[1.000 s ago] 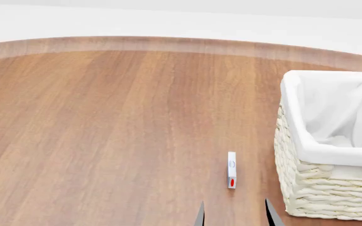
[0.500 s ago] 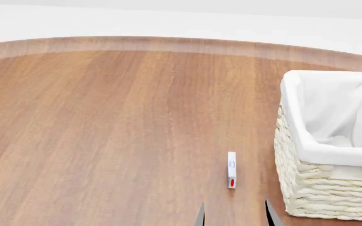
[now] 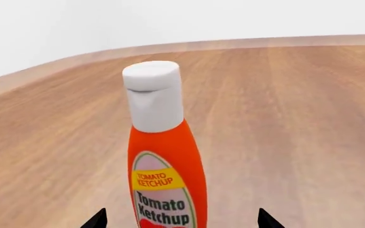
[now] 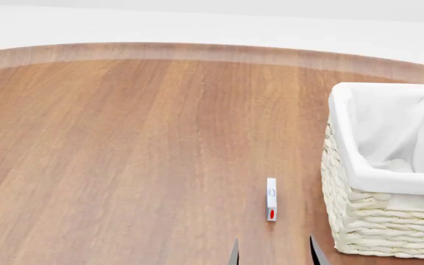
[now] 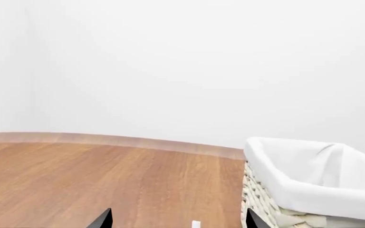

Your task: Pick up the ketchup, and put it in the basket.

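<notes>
In the left wrist view the ketchup (image 3: 165,161) stood upright in the lower middle of the frame, between the two dark tips of our left gripper (image 3: 177,219), which were spread wide with clear wood showing on both sides of the bottle, so nothing was held yet. The bottle did not appear in the head view at all. There the basket (image 4: 359,221) filled the right edge of the frame, a small white box (image 4: 271,199) lay just left of it near the bottom, and the tips of our right gripper (image 4: 273,252) poked up at the bottom edge, parted and empty. We judged the step to be the approach for the grasp. To do it well we would centre the bottle between the fingers, push forward so they reached the orange body rather than the cap (image 3: 152,95), then close evenly so the tall bottle did not tip.
</notes>
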You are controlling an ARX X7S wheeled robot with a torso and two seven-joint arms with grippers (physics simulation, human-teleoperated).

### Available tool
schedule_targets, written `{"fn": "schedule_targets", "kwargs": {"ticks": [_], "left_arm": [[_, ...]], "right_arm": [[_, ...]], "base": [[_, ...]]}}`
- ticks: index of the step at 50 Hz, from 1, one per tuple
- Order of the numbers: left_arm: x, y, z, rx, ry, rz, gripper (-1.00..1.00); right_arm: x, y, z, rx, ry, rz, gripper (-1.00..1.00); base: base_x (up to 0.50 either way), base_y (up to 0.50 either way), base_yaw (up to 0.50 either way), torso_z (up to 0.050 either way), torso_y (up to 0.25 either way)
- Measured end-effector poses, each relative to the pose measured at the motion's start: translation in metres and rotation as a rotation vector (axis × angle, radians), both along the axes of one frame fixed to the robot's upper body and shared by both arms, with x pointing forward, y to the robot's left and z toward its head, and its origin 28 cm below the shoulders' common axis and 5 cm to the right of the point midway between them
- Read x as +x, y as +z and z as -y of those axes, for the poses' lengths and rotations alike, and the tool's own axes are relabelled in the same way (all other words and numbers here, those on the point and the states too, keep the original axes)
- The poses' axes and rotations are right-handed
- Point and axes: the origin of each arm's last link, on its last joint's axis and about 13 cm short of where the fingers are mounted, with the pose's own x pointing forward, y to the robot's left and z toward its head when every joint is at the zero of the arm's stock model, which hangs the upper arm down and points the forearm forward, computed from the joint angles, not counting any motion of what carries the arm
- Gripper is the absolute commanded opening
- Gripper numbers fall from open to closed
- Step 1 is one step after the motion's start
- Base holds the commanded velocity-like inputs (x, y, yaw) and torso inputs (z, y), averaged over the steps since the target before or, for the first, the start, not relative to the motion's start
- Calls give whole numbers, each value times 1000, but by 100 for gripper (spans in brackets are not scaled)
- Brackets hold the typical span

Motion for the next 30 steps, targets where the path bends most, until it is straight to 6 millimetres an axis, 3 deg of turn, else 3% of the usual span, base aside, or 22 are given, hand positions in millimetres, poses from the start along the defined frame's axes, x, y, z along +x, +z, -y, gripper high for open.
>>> {"fn": "schedule_targets", "kwargs": {"ticks": [30], "left_arm": [[22, -8, -7, 2, 20, 47, 100]], "right_arm": [[0, -2, -1, -1, 7, -6, 100]], "base": [[0, 0, 0, 0, 0]]}}
